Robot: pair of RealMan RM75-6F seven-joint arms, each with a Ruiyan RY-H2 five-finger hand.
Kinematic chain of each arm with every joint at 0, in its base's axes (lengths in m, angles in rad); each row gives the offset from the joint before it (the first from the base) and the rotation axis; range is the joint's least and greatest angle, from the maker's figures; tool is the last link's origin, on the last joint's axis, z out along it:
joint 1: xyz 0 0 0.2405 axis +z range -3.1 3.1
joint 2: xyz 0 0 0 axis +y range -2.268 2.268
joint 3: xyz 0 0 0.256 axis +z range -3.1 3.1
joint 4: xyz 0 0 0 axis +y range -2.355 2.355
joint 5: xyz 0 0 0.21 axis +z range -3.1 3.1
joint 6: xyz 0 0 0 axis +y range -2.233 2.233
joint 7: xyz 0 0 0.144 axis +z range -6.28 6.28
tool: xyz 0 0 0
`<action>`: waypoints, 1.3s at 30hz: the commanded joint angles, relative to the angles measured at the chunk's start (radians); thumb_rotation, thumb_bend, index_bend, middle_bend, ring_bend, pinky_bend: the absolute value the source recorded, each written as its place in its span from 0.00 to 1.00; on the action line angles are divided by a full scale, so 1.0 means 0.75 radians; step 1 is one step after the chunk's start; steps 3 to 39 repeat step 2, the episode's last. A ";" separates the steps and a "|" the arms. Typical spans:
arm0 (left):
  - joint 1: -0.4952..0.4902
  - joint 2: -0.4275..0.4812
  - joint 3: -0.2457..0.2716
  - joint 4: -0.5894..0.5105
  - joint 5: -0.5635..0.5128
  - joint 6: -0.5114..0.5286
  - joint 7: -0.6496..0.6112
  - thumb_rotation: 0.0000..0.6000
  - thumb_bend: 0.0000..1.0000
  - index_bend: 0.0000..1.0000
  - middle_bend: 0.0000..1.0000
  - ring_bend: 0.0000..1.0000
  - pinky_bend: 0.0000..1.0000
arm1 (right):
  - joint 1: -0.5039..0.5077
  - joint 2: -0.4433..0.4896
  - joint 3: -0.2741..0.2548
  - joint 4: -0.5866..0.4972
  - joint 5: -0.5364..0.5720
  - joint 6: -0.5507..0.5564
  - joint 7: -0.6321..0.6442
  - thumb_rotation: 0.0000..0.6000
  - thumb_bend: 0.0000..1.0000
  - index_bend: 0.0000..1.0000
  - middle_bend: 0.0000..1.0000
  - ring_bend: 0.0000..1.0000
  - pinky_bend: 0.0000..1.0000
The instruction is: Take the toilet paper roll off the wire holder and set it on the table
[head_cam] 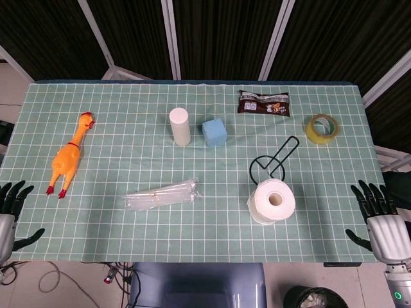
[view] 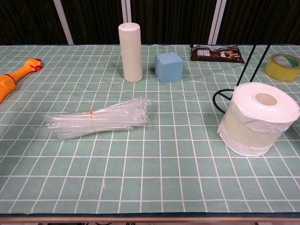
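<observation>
While both hands (left hand (head_cam: 8, 215), right hand (head_cam: 380, 218)) hang spread and empty, snack packet (head_cam: 264, 102) print stays unreadable.

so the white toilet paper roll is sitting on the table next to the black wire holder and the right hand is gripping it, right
Not quite. The white toilet paper roll does sit on the table beside the black wire holder, but the right hand is not gripping it. The head view shows that hand empty, fingers spread, off at the table's edge.
</observation>
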 commanded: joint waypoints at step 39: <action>0.002 -0.001 0.002 -0.001 0.005 0.005 0.002 1.00 0.05 0.14 0.04 0.00 0.00 | 0.008 0.000 -0.007 0.001 0.005 -0.007 0.019 1.00 0.00 0.00 0.00 0.00 0.00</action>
